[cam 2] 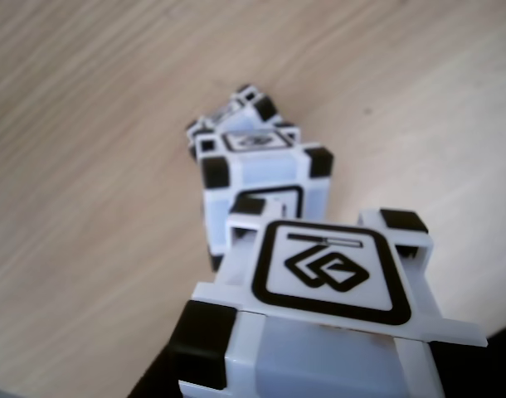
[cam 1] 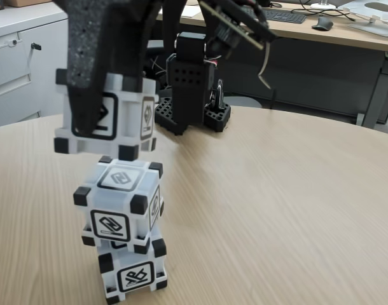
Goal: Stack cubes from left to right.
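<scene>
Two cubes stand stacked near the table's front left in the fixed view, a lower cube [cam 1: 134,274] and a middle cube [cam 1: 121,202] turned slightly on it. A third cube [cam 1: 127,114] hangs just above them, a little to the left, apart from the middle cube's top. My gripper [cam 1: 105,124] is shut on this third cube, with one black finger [cam 1: 84,101] across its front-left face. In the other view the held cube [cam 2: 329,278] fills the lower part, the middle cube [cam 2: 261,170] sits beyond it, and a corner of the lower cube [cam 2: 246,101] peeks out behind.
The arm's black base [cam 1: 189,79] stands at the back of the round wooden table [cam 1: 277,203]. Behind are a desk with a keyboard [cam 1: 280,14] and a mouse [cam 1: 322,23], and a white cabinet [cam 1: 22,63] at the left. The table's right half lies open.
</scene>
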Motion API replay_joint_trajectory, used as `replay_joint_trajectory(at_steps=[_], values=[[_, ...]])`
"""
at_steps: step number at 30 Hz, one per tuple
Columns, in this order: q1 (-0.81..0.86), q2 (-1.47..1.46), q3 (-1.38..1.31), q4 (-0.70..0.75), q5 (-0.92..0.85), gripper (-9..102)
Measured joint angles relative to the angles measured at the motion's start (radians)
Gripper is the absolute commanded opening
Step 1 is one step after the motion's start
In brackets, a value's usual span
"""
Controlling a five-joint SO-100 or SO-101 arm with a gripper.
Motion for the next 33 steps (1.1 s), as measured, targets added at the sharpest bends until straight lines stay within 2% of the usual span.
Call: replay_joint_trajectory(at_steps=[27, 28, 30, 33], values=[[0.0, -0.066, -0.002, 0.0, 0.032, 0], [0.0, -0.066, -0.002, 0.0, 0.032, 1], [0.0, -0.066, -0.002, 0.0, 0.032, 14], [0.0, -0.066, -0.002, 0.0, 0.034, 26]])
